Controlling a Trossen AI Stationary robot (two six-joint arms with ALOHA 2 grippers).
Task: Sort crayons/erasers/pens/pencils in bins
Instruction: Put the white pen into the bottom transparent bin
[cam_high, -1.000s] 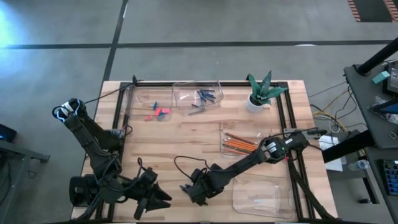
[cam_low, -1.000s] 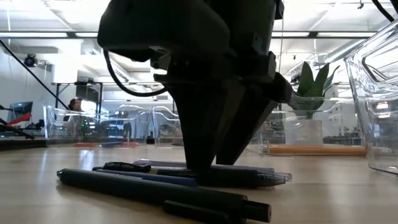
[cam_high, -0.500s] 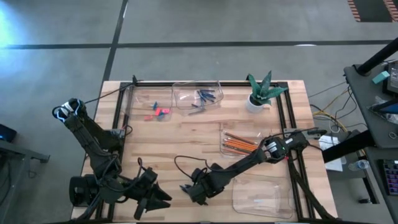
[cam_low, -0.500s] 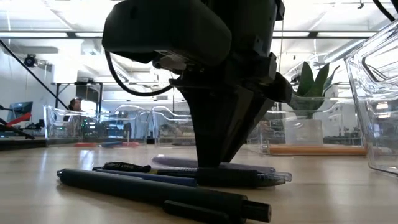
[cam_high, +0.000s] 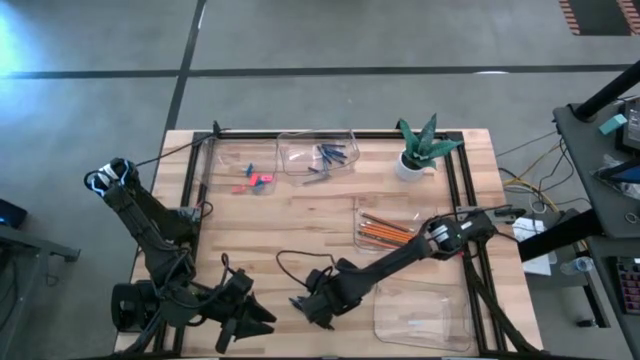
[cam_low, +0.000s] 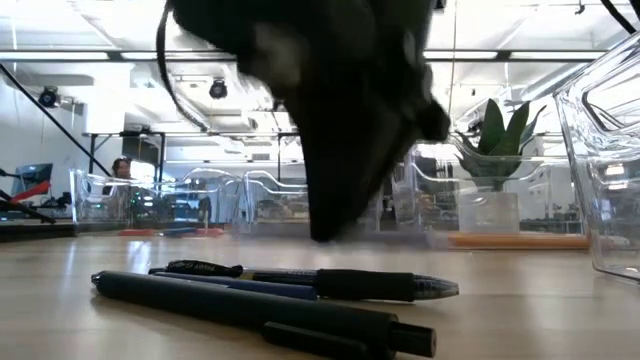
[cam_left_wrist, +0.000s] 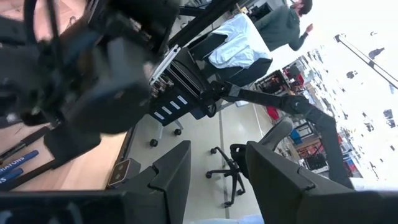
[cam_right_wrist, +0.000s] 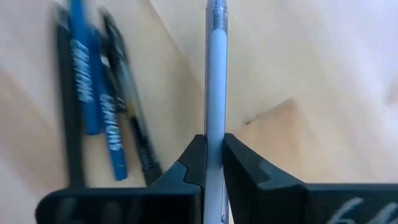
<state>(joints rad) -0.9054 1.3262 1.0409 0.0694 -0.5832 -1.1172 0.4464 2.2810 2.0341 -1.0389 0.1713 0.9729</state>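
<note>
Pale blue pen (cam_right_wrist: 216, 93) pinched between the right gripper (cam_right_wrist: 213, 163) fingers, just above the 4 pens (cam_low: 300, 285) lying at the table's (cam_high: 300, 220) near edge. Thin barrel, narrow pinch: could swivel or slip on the way to the empty bin (cam_high: 425, 312) beside. Left gripper (cam_left_wrist: 214, 171) parked at the near left corner, fingers apart

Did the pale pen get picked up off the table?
Yes. The right gripper holds the pale pen, lifted from beside the dark pens on the table.
</note>
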